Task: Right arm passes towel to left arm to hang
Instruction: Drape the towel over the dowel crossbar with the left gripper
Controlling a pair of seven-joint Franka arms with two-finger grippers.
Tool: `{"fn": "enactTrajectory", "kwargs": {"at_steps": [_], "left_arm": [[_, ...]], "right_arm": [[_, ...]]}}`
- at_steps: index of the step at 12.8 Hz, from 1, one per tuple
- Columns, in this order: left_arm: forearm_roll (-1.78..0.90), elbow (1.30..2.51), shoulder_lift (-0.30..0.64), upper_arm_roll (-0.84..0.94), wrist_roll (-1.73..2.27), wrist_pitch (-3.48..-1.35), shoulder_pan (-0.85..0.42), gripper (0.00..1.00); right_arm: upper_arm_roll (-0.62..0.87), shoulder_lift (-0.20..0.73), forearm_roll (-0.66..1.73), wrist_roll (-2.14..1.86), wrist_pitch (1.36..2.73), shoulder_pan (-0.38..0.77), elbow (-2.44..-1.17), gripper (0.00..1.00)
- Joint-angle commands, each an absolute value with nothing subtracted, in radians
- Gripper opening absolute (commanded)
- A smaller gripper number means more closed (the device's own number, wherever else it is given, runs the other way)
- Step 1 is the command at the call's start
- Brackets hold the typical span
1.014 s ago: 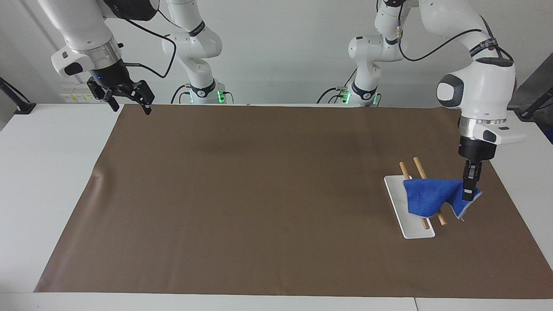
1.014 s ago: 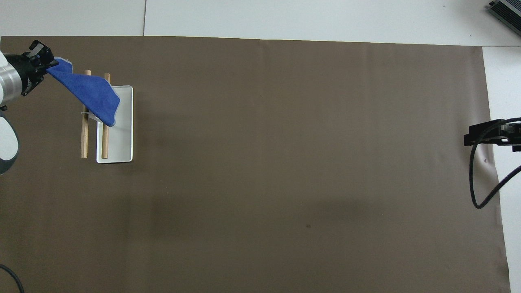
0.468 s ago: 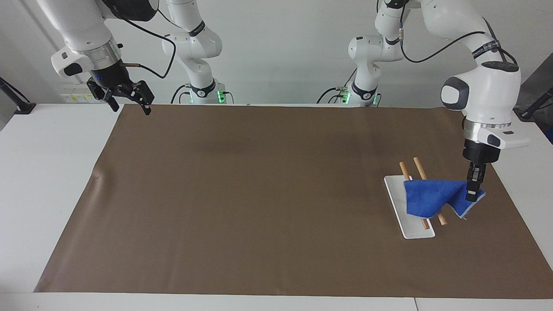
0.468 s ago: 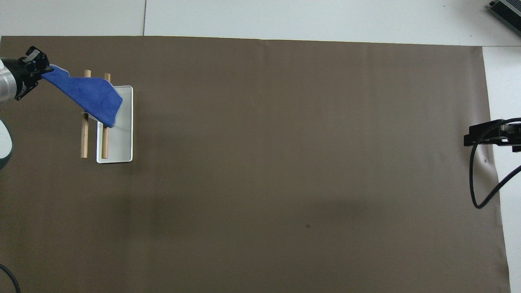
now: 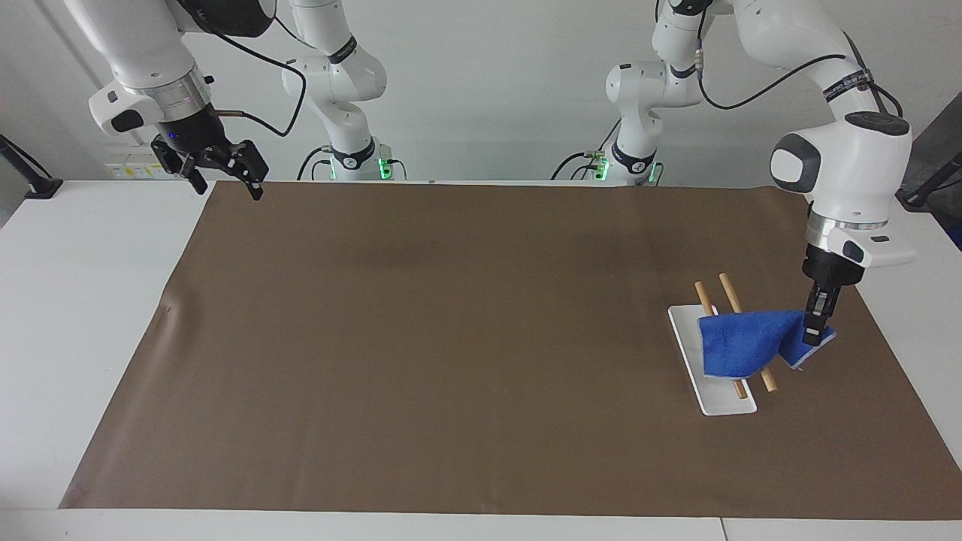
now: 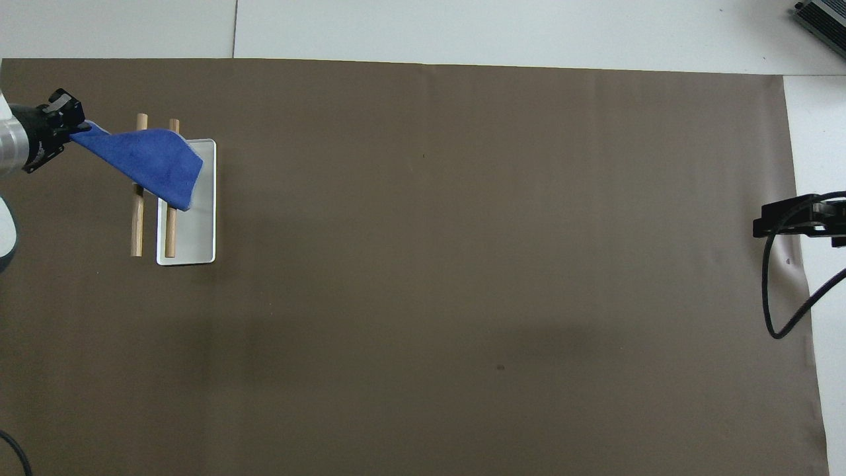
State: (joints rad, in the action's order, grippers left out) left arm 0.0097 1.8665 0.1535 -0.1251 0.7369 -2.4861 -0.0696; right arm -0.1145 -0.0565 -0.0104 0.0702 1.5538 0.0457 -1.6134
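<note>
The towel has slid farther over the rods, hiding their middles, left tool pinching its corner.

Wooden rods partly under towel

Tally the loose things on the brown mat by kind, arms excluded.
Blue towel: 1
Wooden rods: 2
White tray: 1
Total: 4
</note>
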Motion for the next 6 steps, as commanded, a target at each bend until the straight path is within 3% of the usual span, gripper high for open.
{"fn": "enactTrajectory", "kwargs": {"at_steps": [1,4,6], "left_arm": [[-0.009,1.865,0.132,-0.127,0.652,-2.395,-0.064,0.19],[-0.003,1.855,0.123,-0.138,0.543,-2.272,-0.064,0.38],[0.0,1.853,0.118,-0.138,0.52,-2.24,-0.064,0.44]], "right_arm": [[-0.11,-0.08,0.008,0.075,1.569,0.037,-1.643,1.0],[-0.11,-0.08,0.008,0.075,1.569,0.037,-1.643,1.0],[-0.11,-0.08,0.009,0.075,1.569,0.037,-1.643,1.0]]}}
